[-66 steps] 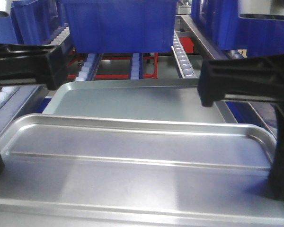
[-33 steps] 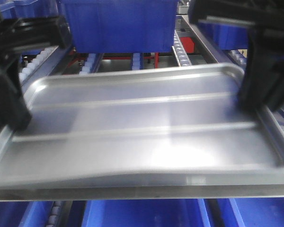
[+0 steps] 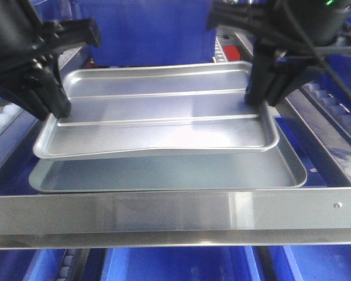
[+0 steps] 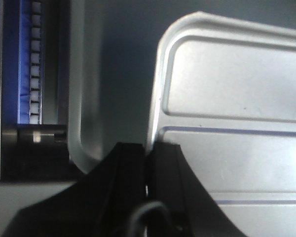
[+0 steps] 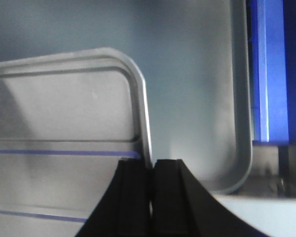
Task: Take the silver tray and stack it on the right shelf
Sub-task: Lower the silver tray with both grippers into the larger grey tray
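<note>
The silver tray (image 3: 158,120), shiny with two raised ribs, hangs level just above a larger dull grey tray (image 3: 169,172) that lies on the right shelf (image 3: 175,213). My left gripper (image 3: 58,114) is shut on the silver tray's left rim and my right gripper (image 3: 260,102) on its right rim. The left wrist view shows the black jaws of the left gripper (image 4: 148,153) pinching the rim of the silver tray (image 4: 237,98). The right gripper (image 5: 152,165) clamps the rim of the silver tray (image 5: 64,108) in the same way, with the grey tray (image 5: 192,89) underneath.
The shelf's broad steel front bar crosses the near foreground. Roller rails (image 3: 333,105) run along the right side, and white rollers (image 4: 35,64) along the left. A blue bin (image 3: 152,29) stands behind the trays, and more blue bins (image 3: 175,263) sit below the bar.
Both grippers carried the silver tray away from the camera, past the front bar, and over the grey tray. The front bar is now in view in front of it.
</note>
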You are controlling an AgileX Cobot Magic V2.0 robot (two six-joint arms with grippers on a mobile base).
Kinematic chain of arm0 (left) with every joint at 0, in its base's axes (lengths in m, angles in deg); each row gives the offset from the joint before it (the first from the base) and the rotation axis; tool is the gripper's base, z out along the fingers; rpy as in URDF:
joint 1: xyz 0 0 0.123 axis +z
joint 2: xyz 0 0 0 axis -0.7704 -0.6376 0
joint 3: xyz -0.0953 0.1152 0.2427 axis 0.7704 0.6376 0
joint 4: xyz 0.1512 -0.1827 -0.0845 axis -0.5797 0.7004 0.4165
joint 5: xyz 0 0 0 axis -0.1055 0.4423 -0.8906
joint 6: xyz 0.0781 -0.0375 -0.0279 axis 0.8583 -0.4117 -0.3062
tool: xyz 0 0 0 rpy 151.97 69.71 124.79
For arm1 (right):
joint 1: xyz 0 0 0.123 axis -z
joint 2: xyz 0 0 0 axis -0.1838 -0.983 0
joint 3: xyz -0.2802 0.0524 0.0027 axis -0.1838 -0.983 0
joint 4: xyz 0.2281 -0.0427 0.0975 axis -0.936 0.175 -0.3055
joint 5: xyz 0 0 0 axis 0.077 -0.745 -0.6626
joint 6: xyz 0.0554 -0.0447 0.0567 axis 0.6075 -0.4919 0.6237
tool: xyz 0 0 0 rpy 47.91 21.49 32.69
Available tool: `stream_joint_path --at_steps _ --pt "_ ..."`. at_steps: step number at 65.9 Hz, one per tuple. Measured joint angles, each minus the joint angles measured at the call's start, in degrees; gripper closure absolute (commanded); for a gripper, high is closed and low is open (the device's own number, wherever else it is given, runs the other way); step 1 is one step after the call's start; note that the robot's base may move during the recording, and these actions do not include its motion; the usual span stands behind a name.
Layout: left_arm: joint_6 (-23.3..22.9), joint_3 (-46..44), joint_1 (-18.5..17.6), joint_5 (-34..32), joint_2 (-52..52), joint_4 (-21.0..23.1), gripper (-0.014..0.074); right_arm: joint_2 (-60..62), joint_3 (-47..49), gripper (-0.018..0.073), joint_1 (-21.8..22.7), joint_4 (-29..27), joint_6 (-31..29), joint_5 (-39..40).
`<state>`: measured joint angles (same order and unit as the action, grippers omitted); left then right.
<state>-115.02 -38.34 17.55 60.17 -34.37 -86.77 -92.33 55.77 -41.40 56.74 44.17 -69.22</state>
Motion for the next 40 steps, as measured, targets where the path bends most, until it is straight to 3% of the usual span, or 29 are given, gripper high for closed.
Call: stream_joint_path --at_steps 18,31,40 --pt "0.6 -7.6 2.2 -2.5 -12.3 -2.6 0.0696 -10.5 4.0 0.0507 3.4 1.7 -0.2 5.8" --pt "0.8 -13.0 2.3 -0.7 -18.9 -3.3 0.0696 -13.8 4.8 0.0505 4.4 2.6 -0.2 7.5" --pt "0.9 -15.3 2.4 0.7 -20.5 -3.6 0.0694 -14.0 4.8 0.0406 4.5 3.3 -0.2 8.9"
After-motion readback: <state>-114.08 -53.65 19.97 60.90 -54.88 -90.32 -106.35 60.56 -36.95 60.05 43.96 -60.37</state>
